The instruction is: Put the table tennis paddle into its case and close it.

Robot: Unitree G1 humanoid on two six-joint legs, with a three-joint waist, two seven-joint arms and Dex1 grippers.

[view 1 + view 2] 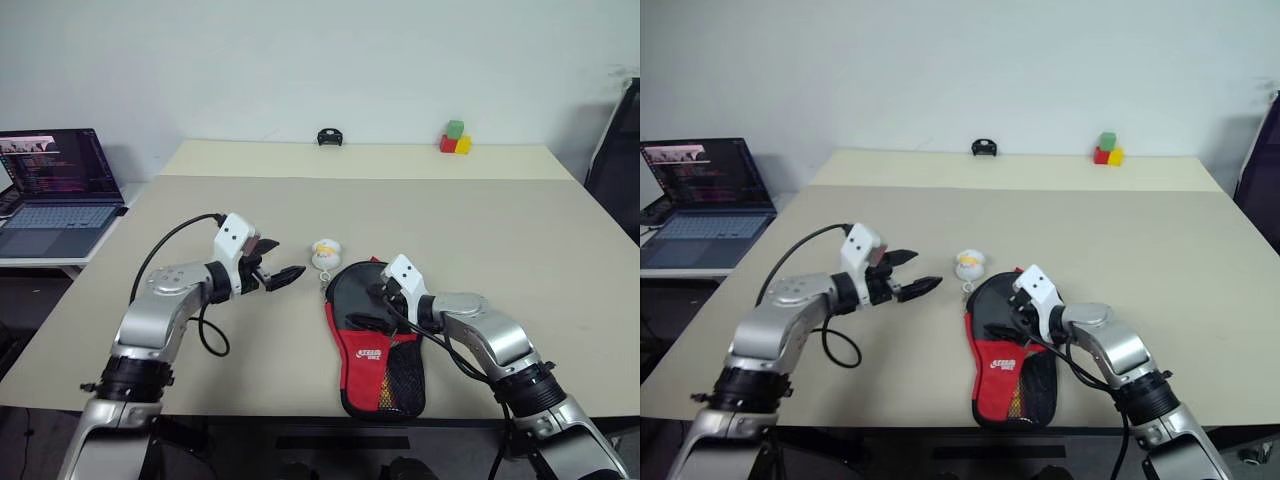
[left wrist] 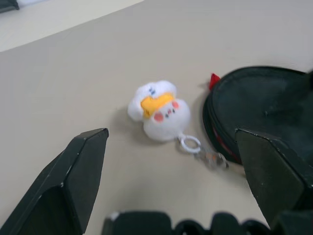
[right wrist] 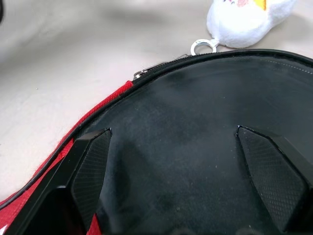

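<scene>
I'm judging paddle likely inside black-and-red soft zip case point(image 1: 375, 340) | zip looking partly undone | left gripper point(image 1: 272, 272), right gripper point(image 3: 195, 161) both spread, holding nothing.

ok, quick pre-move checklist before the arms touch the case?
1. Left tool open: ok, fingers spread, nothing between them.
2. Right tool open: ok, over the case's black round end, gripping nothing.
3. Case flat on the table, within reach: ok.
4. Zip closed: not ok, red lining shows along the edge and the zip slider sits partway round.
5. Table tennis paddle inside the case: cannot tell.
6. Plush duck keychain out of the way: not ok, it lies at the case's round end, between the tools, its ring by the zip.
</scene>
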